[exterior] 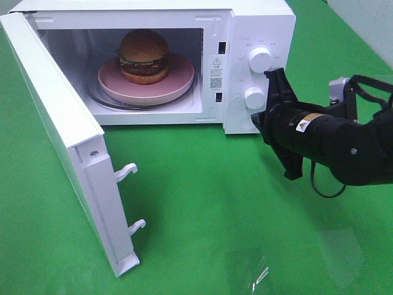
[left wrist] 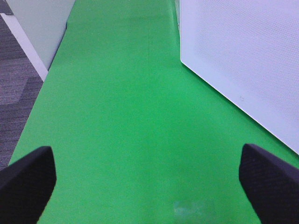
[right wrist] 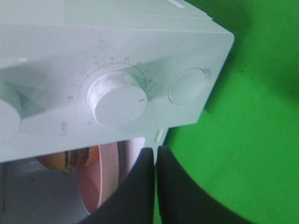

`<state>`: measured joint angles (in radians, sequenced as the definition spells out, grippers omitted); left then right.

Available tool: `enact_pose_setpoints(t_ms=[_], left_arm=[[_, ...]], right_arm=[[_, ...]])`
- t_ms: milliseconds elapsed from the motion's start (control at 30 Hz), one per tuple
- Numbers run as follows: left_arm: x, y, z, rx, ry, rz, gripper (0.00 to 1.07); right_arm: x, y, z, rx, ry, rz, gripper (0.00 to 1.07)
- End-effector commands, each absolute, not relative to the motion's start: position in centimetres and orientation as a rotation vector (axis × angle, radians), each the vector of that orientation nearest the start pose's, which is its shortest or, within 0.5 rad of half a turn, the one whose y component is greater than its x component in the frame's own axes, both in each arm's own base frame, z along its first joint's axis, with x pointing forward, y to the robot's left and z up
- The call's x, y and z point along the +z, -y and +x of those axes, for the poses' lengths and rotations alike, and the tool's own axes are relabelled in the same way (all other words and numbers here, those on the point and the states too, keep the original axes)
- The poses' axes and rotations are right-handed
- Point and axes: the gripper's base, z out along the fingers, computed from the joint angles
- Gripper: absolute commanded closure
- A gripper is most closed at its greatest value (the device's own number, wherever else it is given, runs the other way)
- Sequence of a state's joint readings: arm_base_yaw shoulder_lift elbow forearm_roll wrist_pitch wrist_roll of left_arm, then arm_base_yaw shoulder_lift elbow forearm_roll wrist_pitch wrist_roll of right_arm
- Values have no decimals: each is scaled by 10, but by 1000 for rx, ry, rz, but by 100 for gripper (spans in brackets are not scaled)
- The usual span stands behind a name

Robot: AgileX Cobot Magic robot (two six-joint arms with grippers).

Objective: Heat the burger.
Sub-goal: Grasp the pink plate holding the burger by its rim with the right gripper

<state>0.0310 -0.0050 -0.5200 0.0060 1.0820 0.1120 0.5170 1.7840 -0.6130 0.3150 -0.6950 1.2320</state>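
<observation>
Green cloth all across the table, and the microwave stands with its door swung wide. Inside, the burger sits on the pink plate. Right gripper, fingers pressed together, hovers just beside the lower knob. Left gripper hangs spread wide over the cloth, holding nothing.

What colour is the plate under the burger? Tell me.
The plate is pink, clearest in the exterior high view.
</observation>
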Motion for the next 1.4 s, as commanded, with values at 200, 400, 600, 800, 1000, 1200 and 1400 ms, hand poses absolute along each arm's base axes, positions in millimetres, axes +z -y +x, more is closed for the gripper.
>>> enact_pose_setpoints(t_ms=[200, 400, 600, 800, 1000, 1200, 1400], left_arm=[[281, 0, -11, 91, -2011, 83, 7], [281, 0, -11, 91, -2011, 83, 7], [281, 0, -11, 91, -2011, 83, 7], [281, 0, -11, 91, -2011, 83, 7], [281, 0, -11, 91, -2011, 83, 7], [281, 0, -11, 91, -2011, 83, 7], [281, 0, -11, 91, -2011, 83, 7]], right_arm=[[171, -136, 259, 907, -2085, 820, 103], [196, -130, 237, 724, -2258, 445, 100], [212, -125, 217, 611, -2370, 165, 99], [231, -122, 205, 535, -2429, -90, 98], [255, -116, 192, 414, -2499, -357, 96], [275, -103, 181, 252, -2552, -493, 93], [296, -88, 162, 179, -2497, -578, 69]])
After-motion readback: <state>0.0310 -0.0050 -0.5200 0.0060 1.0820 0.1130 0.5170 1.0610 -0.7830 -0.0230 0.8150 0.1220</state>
